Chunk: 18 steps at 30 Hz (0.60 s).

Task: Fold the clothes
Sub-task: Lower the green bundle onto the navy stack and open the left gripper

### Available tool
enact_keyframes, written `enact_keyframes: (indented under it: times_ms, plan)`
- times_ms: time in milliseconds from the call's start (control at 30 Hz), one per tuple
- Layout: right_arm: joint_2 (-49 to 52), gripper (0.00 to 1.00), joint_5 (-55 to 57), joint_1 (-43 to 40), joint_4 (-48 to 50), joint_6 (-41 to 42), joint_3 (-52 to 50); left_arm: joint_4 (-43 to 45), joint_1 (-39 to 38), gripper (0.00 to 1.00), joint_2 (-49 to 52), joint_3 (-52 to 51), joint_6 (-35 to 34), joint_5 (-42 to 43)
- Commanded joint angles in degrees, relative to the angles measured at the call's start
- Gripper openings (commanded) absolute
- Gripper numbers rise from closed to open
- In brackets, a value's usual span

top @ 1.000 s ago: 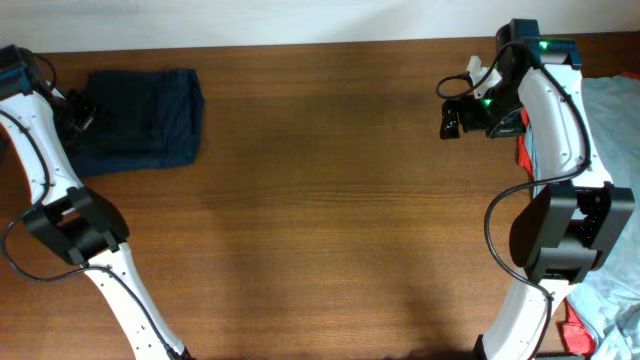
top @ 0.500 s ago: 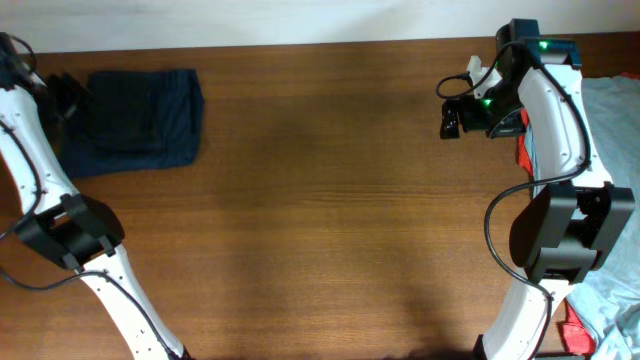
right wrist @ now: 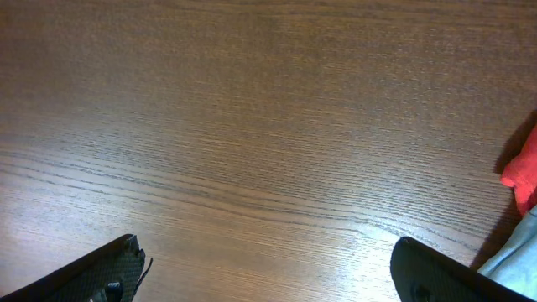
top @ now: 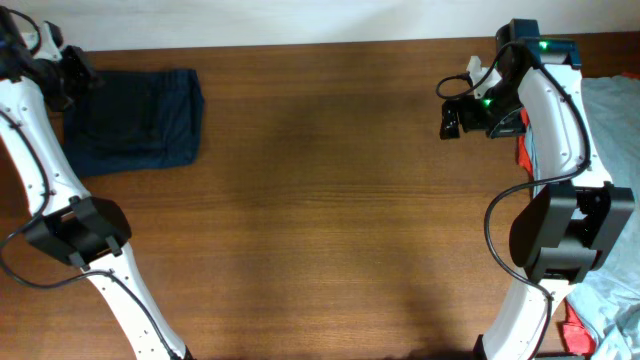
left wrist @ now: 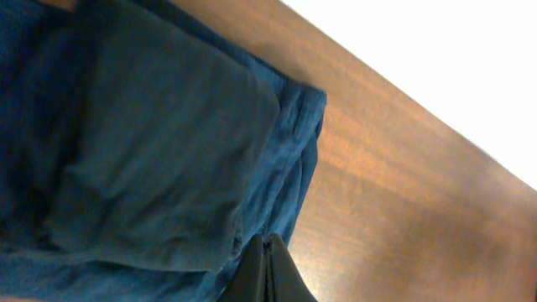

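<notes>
Far left, overhead: left gripper (top: 72, 68) sits at the table's (top: 320, 220) back-left corner, just off the upper-left edge of the navy garment (top: 135, 118). Left wrist view: its 2 fingers (left wrist: 252, 281) are pressed together into 1 dark wedge with only a thin seam between them, nothing pinched. The tip lies over the garment's edge; it is well above the cloth.

Navy garment (left wrist: 143, 159): folded into a rough rectangle, flat on the wood at back-left, a smaller folded layer on top of a wider one, hem edge toward the bare table.

Middle: bare brown wood.

Right: right gripper (top: 450, 120) is held over the table's back-right part, pointing nearly straight down, well apart from the navy garment. Right wrist view: right gripper (right wrist: 267, 247) is spread wide, 1 finger (right wrist: 109, 270) at each lower corner, only wood grain between them, holding nothing.

Far right: red garment (top: 523, 152) partly hidden behind the right arm, its corner showing in the wrist view (right wrist: 524, 172). Light grey-blue garment (top: 612, 120) heaped at the table's right edge, unfolded, touching the red 1.
</notes>
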Motion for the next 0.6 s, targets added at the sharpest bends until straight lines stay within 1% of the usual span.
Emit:
enact_keyframes:
  times_ms: [0,200,333,567]
  plan:
    - [-1.4,0.99,0.7,-0.2,-0.2,0.0,0.7,-1.1,-0.2,0.0,4.7,-0.4,4.8,1.9]
    - [-1.4,0.99,0.7,-0.2,-0.2,0.0,0.7,-3.9,-0.2,0.0,9.9,-0.4,8.1,2.6]
    - [-1.4,0.99,0.7,-0.2,-0.2,0.0,0.7,-4.8,-0.2,0.0,13.9,-0.4,12.2,6.6]
    - [-1.4,0.99,0.7,-0.2,-0.2,0.0,0.7,-6.3,-0.1,0.0,18.8,-0.4,12.2,6.4]
